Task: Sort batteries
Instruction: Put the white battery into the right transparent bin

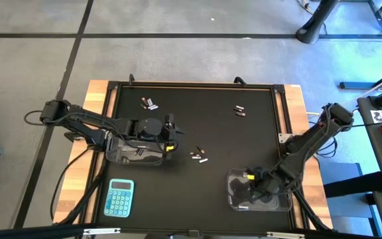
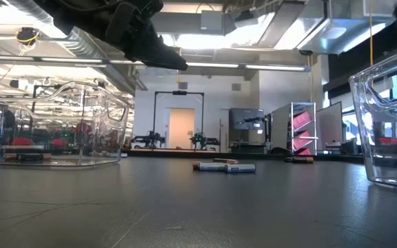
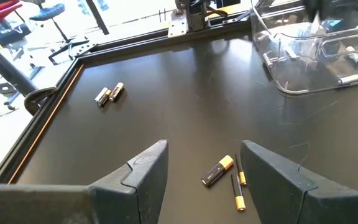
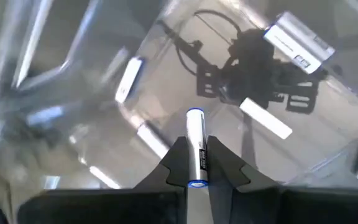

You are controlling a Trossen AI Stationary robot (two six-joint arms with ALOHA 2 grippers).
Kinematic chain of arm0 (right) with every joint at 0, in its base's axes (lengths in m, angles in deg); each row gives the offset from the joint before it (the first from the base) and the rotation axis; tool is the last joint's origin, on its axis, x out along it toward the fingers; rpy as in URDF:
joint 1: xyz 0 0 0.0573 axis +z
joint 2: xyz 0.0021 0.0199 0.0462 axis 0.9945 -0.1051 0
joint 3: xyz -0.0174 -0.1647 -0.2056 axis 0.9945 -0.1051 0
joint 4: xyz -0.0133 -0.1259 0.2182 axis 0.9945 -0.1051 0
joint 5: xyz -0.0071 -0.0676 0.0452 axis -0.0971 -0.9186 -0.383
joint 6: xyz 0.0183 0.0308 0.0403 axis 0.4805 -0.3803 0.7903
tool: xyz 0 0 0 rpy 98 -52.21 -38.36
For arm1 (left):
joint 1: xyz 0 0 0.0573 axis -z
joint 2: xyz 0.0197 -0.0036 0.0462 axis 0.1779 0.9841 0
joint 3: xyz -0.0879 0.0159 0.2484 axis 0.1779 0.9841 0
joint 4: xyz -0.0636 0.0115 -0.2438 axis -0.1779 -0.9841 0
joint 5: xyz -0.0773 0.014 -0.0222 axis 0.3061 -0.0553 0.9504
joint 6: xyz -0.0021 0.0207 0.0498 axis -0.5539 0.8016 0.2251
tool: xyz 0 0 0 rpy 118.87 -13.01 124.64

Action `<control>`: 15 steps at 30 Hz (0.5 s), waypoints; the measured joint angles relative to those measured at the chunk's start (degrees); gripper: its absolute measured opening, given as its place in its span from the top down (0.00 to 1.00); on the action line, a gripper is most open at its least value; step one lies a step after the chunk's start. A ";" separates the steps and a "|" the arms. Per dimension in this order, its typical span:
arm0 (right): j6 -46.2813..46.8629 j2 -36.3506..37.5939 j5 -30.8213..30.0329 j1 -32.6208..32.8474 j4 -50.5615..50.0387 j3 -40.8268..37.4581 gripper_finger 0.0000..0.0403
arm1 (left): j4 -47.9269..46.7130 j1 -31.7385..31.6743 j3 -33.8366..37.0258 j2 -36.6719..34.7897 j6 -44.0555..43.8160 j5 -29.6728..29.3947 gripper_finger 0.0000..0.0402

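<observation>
Overhead, left hand (image 1: pixel 171 136): hovering with fingers spread wide and holding nothing, beside the left tub (image 1: pixel 134 151).
High view, right hand (image 1: pixel 247 178): sitting over the right tub (image 1: pixel 260 192) near the worktop's (image 1: pixel 197 119) front edge.
High view, batteries: lying loose in three small groups on the dark mat, one (image 1: pixel 199 157) just beyond the left hand.
Low view, batteries (image 2: pixel 224 166): lying mid-worktop between both clear tubs.
Left wrist view, batteries (image 3: pixel 218 171): resting between the open fingers (image 3: pixel 145 171), another pair (image 3: pixel 109 94) farther off.
Right wrist view, right hand (image 4: pixel 196 167): pinching a silvery-white battery (image 4: pixel 196 146) upright above the tub, where several more are lying.
</observation>
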 joint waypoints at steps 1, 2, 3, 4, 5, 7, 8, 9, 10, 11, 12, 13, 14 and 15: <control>0.59 -0.04 0.20 -0.42 0.77 -0.90 0.94 | 0.00 0.01 0.00 0.00 0.00 0.00 0.52; 1.21 -0.21 0.27 -0.84 1.42 -1.55 0.94 | -0.02 0.00 0.00 0.00 0.00 0.00 0.52; 1.69 -0.53 0.34 -1.35 1.71 -1.94 0.93 | -0.02 0.00 0.00 0.00 0.07 0.00 0.52; 1.93 -0.91 0.40 -1.83 1.76 -2.37 0.93 | 0.00 0.00 0.00 0.00 0.39 0.00 0.52; 1.94 -1.33 0.55 -2.21 1.61 -2.72 0.92 | 0.04 0.00 0.00 0.00 0.54 0.00 0.52; 1.61 -2.48 1.70 -3.11 1.48 -2.90 0.92 | 0.15 0.00 0.00 0.00 0.85 0.00 0.52; 1.16 -3.20 2.10 -3.44 1.70 -2.90 0.92 | 0.15 0.00 0.00 0.00 0.87 0.00 0.52; 0.40 -3.98 2.34 -3.73 2.00 -2.90 0.92 | 0.15 0.00 0.00 0.00 0.89 0.00 0.52; -0.21 -4.81 2.39 -3.72 2.64 -2.90 0.92 | 0.15 0.00 0.00 0.00 0.90 0.00 0.52; -1.01 -5.79 2.33 -3.74 4.03 -2.90 0.92 | 0.15 0.00 0.00 0.00 0.90 0.00 0.52; -2.04 -6.78 2.37 -3.71 5.62 -2.90 0.92 | 0.15 0.00 0.00 0.00 0.90 0.00 0.52; -3.37 -7.71 2.29 -3.64 6.05 -2.73 0.91 | 0.15 0.00 0.00 0.00 0.92 0.00 0.52; -4.83 -8.47 2.13 -3.56 6.54 -2.74 0.91 | 0.15 0.00 0.00 0.00 0.92 0.00 0.52; -5.90 -9.28 2.03 -3.56 8.29 -2.79 0.91 | 0.18 0.00 0.00 0.00 0.92 0.00 0.52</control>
